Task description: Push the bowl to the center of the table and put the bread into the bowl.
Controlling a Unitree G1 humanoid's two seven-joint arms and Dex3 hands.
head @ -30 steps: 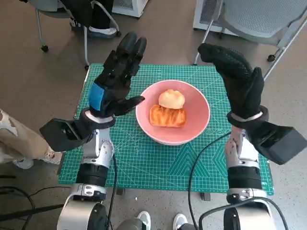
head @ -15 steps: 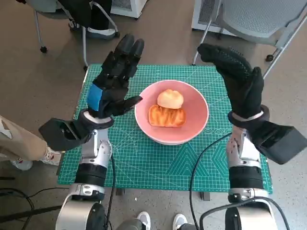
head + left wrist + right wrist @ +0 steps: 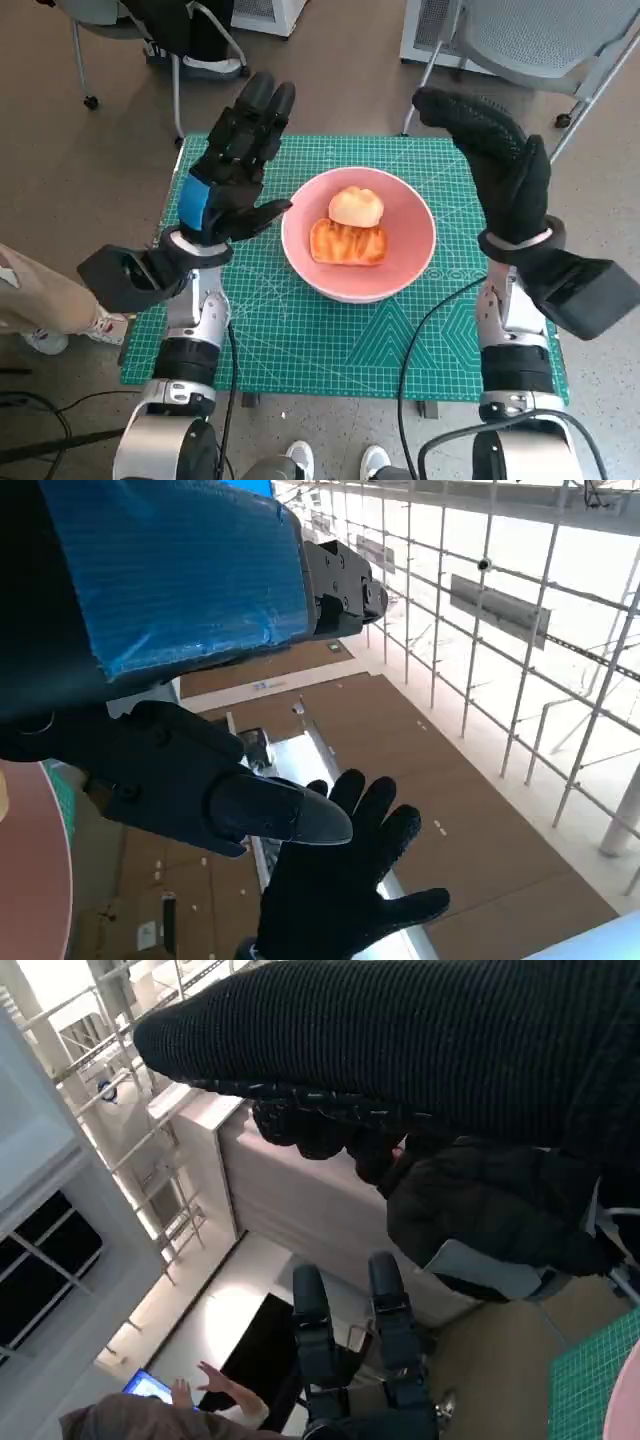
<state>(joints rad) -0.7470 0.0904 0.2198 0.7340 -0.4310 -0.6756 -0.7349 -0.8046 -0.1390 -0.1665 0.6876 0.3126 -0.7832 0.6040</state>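
Note:
A pink bowl [image 3: 405, 262] sits near the middle of the green cutting mat [image 3: 330, 340]. Inside it lie a round pale bun [image 3: 357, 206] and a flat golden braided bread [image 3: 348, 243], the bun leaning on the flat one. My left hand [image 3: 232, 170] is raised above the mat left of the bowl, fingers spread and empty. My right hand [image 3: 495, 165] hovers right of the bowl, fingers extended upward, holding nothing. In the left wrist view my own left hand [image 3: 190, 610] fills the near part and the gloved right hand [image 3: 335, 895] shows beyond with fingers apart. The right wrist view shows the glove [image 3: 420, 1040] and the left hand's fingers [image 3: 350, 1340].
Office chairs [image 3: 540, 40] stand behind the table on both sides. A person's leg [image 3: 40, 290] is at the left edge of the head view. Black cables [image 3: 420, 340] hang over the mat's front right. A person [image 3: 150, 1415] appears in the right wrist view.
Both hands have stayed raised beside the bowl, the left drifting slightly left. The bowl and breads have not moved.

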